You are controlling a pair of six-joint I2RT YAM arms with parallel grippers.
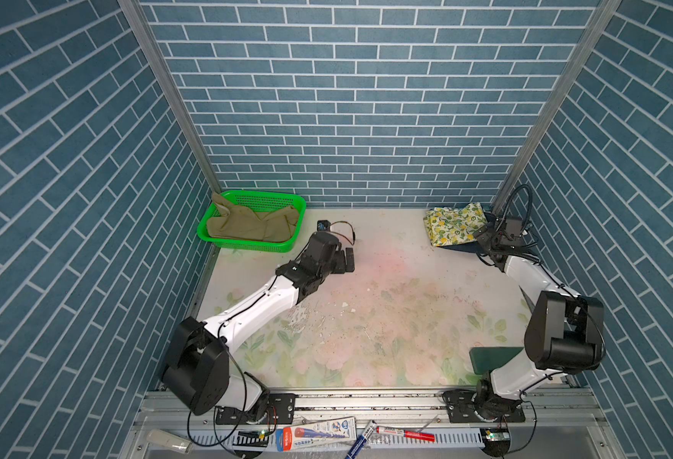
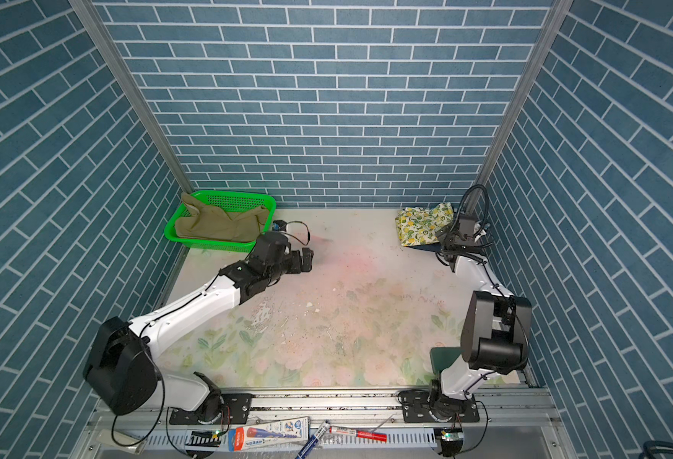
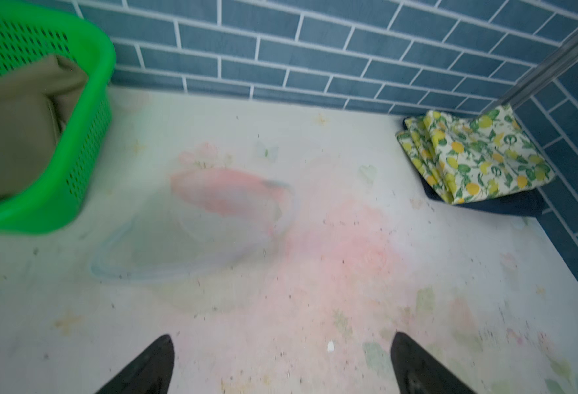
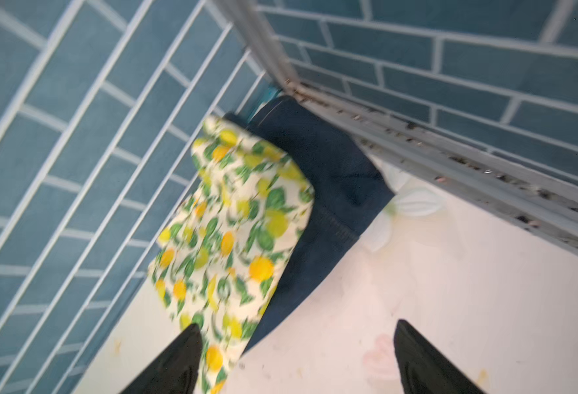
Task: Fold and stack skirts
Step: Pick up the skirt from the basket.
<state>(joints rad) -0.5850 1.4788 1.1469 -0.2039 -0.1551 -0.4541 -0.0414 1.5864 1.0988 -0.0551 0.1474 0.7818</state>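
A folded cream lemon-print skirt [image 1: 452,224] [image 4: 233,232] lies on a dark blue denim skirt [image 1: 462,248] [image 4: 328,177] in the far right corner. My right gripper [image 4: 298,324] is open at this stack's near edge. One of its fingers [image 4: 185,351] overlaps the lemon cloth, and nothing is held. The khaki skirt [image 1: 247,226] [image 3: 14,136] lies crumpled in the green basket [image 1: 247,247] at the far left. My left gripper [image 1: 349,260] [image 3: 282,336] hangs open over bare table, just right of the basket.
Blue brick walls close in the table on three sides, tight against the stack. My left wrist camera, with its wire [image 1: 323,226], is by the basket. A dark green block [image 1: 494,357] sits near the right arm's base. Pens and a tube [image 1: 319,435] lie on the front rail.
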